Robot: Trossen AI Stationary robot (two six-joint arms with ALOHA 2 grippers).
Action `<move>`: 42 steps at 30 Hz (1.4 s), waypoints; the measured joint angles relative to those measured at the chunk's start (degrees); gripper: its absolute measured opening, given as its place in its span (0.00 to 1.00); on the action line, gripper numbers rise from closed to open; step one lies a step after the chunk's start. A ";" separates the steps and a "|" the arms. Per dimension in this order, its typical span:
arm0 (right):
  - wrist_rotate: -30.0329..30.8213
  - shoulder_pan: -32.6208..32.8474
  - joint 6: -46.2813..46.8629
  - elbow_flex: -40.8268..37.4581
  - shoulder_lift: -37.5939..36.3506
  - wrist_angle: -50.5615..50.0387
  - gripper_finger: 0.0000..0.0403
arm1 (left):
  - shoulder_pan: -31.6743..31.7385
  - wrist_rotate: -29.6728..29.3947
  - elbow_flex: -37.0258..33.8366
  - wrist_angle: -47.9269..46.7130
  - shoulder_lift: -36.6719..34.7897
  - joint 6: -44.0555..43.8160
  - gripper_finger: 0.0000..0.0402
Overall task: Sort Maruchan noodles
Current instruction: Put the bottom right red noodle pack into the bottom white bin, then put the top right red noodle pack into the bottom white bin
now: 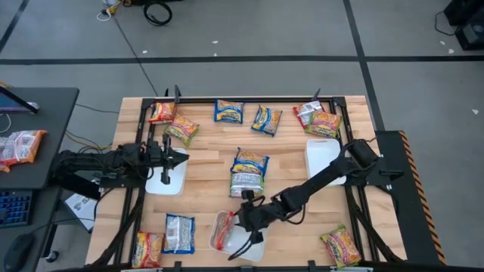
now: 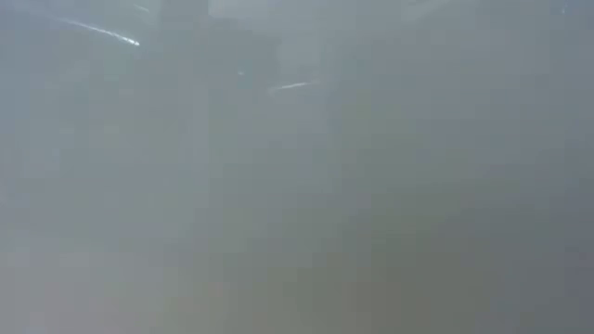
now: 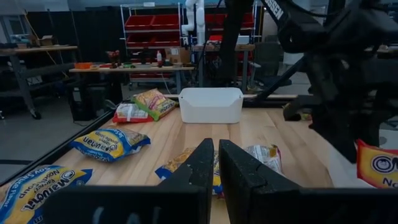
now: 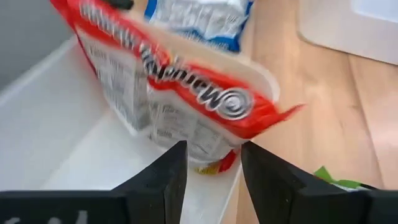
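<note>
A red-and-silver Maruchan packet [image 4: 168,99] lies partly inside the near white tray [image 1: 242,248], just beyond the parted fingers of the right gripper [image 1: 246,227], not clamped. Other packets [image 1: 249,162] lie scattered across the table [image 1: 302,174]. The left gripper [image 1: 181,159], jaws closed and empty, hovers over the left tray [image 1: 168,181].

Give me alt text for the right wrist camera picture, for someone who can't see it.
A red-and-silver Maruchan packet hangs tilted over the white tray, just beyond the right gripper, whose dark fingers stand apart. A blue packet lies behind it on the wooden table.
</note>
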 joint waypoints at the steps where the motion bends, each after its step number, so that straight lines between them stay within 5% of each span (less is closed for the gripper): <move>1: -0.74 0.17 1.21 0.00 -0.34 0.08 0.40 | 0.00 -0.01 -0.01 0.00 0.00 0.00 0.08; 6: -4.27 3.51 2.22 0.00 -0.83 1.82 0.42 | 0.00 -0.01 0.01 0.00 0.00 0.00 0.08; 14: -0.22 7.55 -1.52 0.04 -0.83 1.90 0.42 | 0.00 -0.01 0.00 0.00 -0.01 0.00 0.08; 27: -5.64 9.24 3.26 0.21 -0.85 -10.57 0.42 | 0.00 -0.01 0.00 -0.01 0.00 0.00 0.08; 42: -0.22 4.94 -3.63 0.07 -0.68 -23.31 0.42 | -0.02 -0.01 0.00 -0.02 0.00 -0.01 0.08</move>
